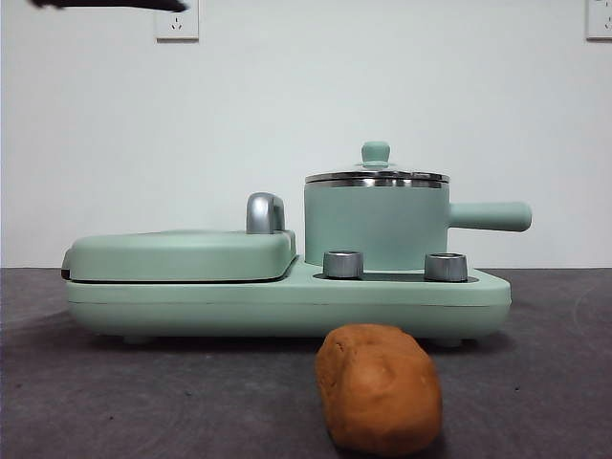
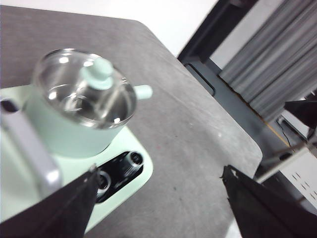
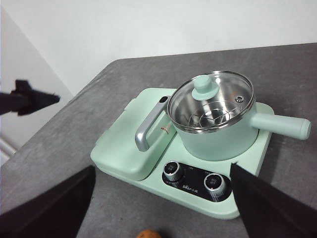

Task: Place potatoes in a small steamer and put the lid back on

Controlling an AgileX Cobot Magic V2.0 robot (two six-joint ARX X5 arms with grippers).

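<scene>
the potato (image 1: pixel 380 387) lies on the grey desk (image 1: pixel 555 382) in front of the mint-green cooker base (image 1: pixel 287 301), nearest the front camera and a little right of middle, apart from the base. in the right wrist view only its orange-brown top (image 3: pixel 148 234) shows.

the small steamer (image 1: pixel 376 228) stands on the right part of the base, behind two steel knobs (image 1: pixel 343 264), with its straight side handle (image 1: pixel 490 216) pointing right. the glass lid (image 1: pixel 376 176) sits on the steamer's steel rim, its green knob upright; through the glass the right wrist view shows a shiny steel inside (image 3: pixel 213 111). left of the steamer lies the flat griddle cover (image 1: pixel 182 253) with its chrome handle (image 1: pixel 265 212).

the left tool (image 2: pixel 158 198) hovers above the desk beside the base, its jaws spread wide with nothing between them. the right tool (image 3: pixel 161 203) hangs high over the desk in front of the base, jaws also spread wide and holding nothing.
</scene>
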